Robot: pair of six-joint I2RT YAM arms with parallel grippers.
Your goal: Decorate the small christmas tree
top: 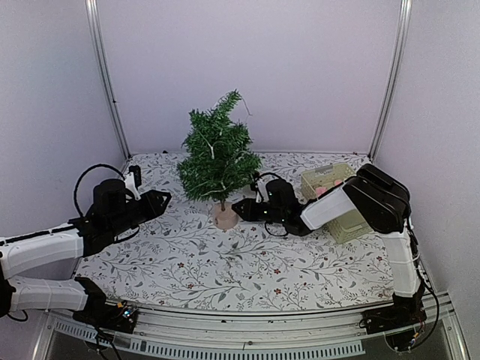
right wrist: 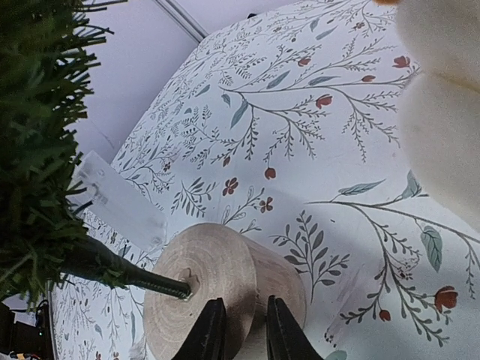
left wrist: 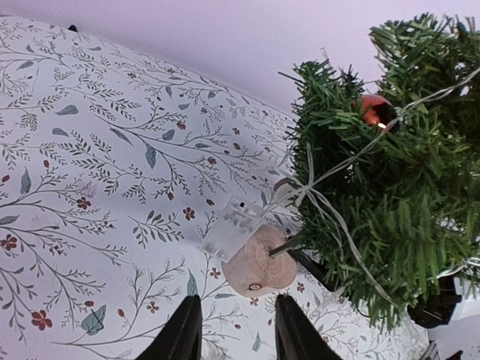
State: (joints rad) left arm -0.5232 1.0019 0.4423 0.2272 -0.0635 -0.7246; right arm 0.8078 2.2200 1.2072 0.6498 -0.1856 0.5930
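The small christmas tree [top: 219,154] stands upright at mid-table on its pale round base [top: 225,217]. A white light string [left wrist: 337,169] runs through its branches, and a red bauble [left wrist: 373,110] hangs among the needles. The string's clear battery box [left wrist: 232,229] lies against the base [left wrist: 259,270]. My left gripper [top: 161,199] sits left of the tree. In the left wrist view it [left wrist: 236,300] is open, with the base just ahead of the fingertips and not touched. My right gripper [top: 241,208] reaches in from the right. Its jaws [right wrist: 244,301] stand a narrow gap apart at the base's side [right wrist: 225,277], and nothing shows between them.
A pale green basket [top: 349,221] with pink and white items stands at the back right, partly behind the right arm. A blurred cream shape [right wrist: 442,112] fills the right wrist view's upper right, close to the lens. White walls enclose the flower-patterned table [top: 187,262] on three sides.
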